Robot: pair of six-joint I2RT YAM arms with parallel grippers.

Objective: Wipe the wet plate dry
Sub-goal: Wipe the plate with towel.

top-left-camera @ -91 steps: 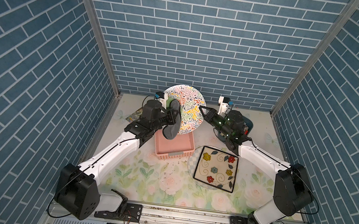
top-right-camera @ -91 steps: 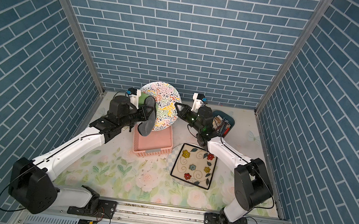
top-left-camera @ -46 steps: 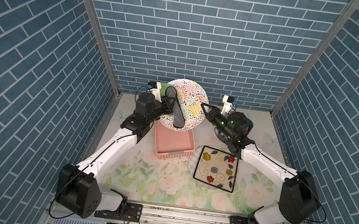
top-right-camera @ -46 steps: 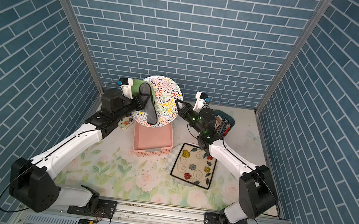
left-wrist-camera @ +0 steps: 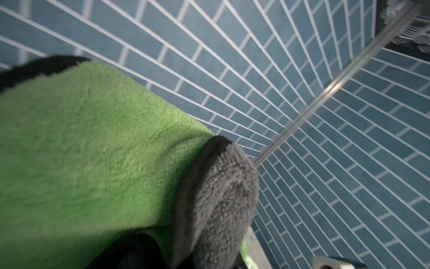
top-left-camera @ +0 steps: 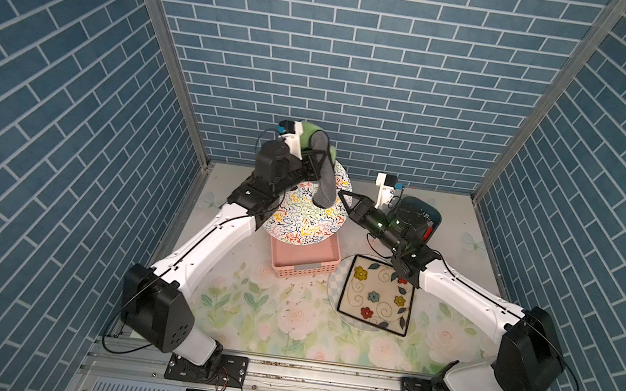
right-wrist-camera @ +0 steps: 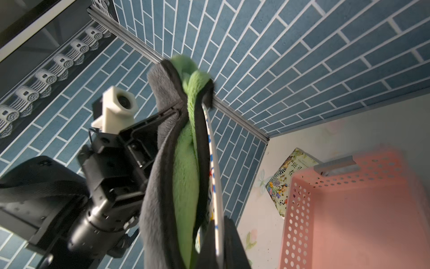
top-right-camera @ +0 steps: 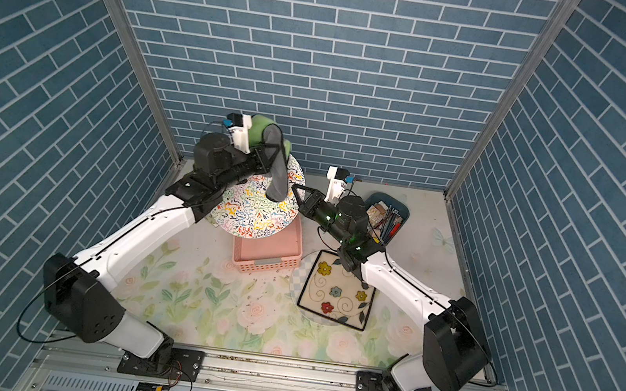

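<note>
Plate [top-left-camera: 306, 216] was round and white w/ a dense scribble pattern in red, blue, green, yellow & black all over its face. Its rim was thin, seen edge-on in the right wrist view [right-wrist-camera: 215, 177]. It was up in the air, tilted, above the far half of the pink basket [top-left-camera: 305, 273] and not touching it, same in both top views [top-right-camera: 256, 209]. Right tool [top-left-camera: 342, 197] was clamped on the plate's rim, on the basket's right-arm side. In the right wrist view its black fingers [right-wrist-camera: 235, 240] sat either side of the rim, closed on it. Left tool [top-left-camera: 317, 162] was above & beyond the basket's far end, closed on a fluffy cloth [top-left-camera: 325, 186], green one side, grey the other, w/ dark edging. Cloth hung from the tool across the plate's patterned face near the far rim, touching it. The right wrist view showed the cloth [right-wrist-camera: 186, 177] lying against that face & folded over the top of the rim. The left wrist view was mostly cloth [left-wrist-camera: 93, 151], green pile w/ a grey fold. Whether the face was wet couldn't be told. Basket stood on the flowered worktop [top-left-camera: 278, 323]. A square dish w/ flowers [top-left-camera: 376, 295] lay just beside it on the right-arm side, w/ a blue bin [top-right-camera: 387, 214] further off on that side. A booklet [right-wrist-camera: 286, 177] lay flat just beside the basket.
</note>
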